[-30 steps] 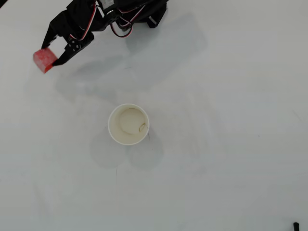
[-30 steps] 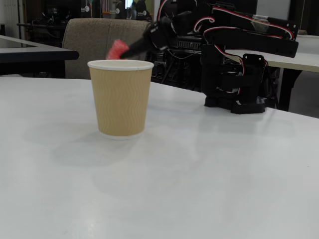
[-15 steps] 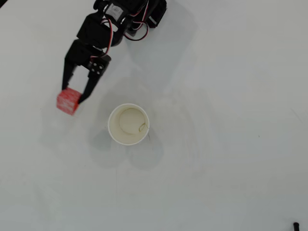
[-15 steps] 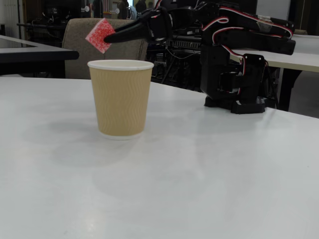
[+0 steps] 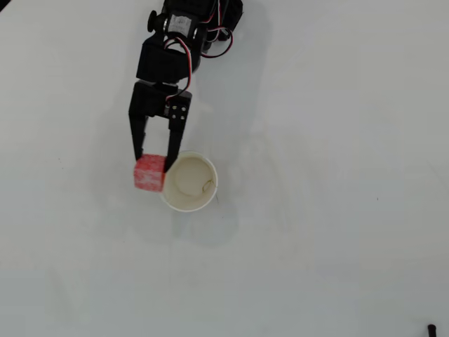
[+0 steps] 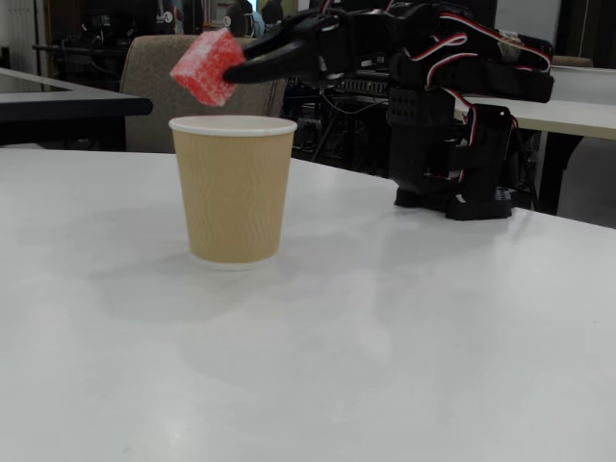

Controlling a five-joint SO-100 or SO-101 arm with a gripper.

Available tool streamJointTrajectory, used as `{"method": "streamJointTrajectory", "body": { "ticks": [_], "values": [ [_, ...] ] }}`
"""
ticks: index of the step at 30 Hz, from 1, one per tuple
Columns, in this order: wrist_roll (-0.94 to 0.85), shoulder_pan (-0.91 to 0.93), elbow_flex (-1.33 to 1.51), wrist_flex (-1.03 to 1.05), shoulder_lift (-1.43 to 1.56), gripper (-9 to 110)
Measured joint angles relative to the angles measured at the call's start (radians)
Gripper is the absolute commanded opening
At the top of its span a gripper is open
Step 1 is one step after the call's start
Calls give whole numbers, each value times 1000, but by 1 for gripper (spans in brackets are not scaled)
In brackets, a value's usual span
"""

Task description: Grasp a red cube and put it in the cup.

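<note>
My gripper [image 5: 152, 160] [image 6: 229, 67] is shut on the red cube [image 5: 149, 174] [image 6: 206, 66] and holds it in the air. In the overhead view the cube hangs just left of the cup's rim and overlaps its left edge. The fixed view shows it a little above the rim, over the cup's left part. The cup [image 5: 188, 183] [image 6: 233, 190] stands upright on the white table, tan and ribbed outside with a white rim and a cream inside. The black arm [image 5: 168, 56] [image 6: 452, 106] reaches in from the top of the overhead view.
The arm's base [image 6: 460, 197] stands on the white table [image 5: 337, 210] at the right rear in the fixed view. A small black object [image 5: 431, 328] lies at the table's bottom right corner in the overhead view. Chairs and desks [image 6: 77, 96] fill the background.
The gripper has swung with the red cube from the far left toward the cup, and the cube now hangs at the cup's left rim. The cup has not moved.
</note>
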Motion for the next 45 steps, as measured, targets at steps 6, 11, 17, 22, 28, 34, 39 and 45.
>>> {"method": "streamJointTrajectory", "body": {
  "ticks": [6,11,17,22,28,34,39,45],
  "values": [
    [8,-63,0,-2,0,7],
    [12,-120,0,-17,0,7],
    [31,-129,0,-28,0,7],
    [75,-150,0,-60,0,7],
    [114,-169,0,-71,0,7],
    [124,-164,0,-34,0,7],
    [153,-141,0,-28,0,7],
    [178,-147,0,-15,0,19]
  ]
}}
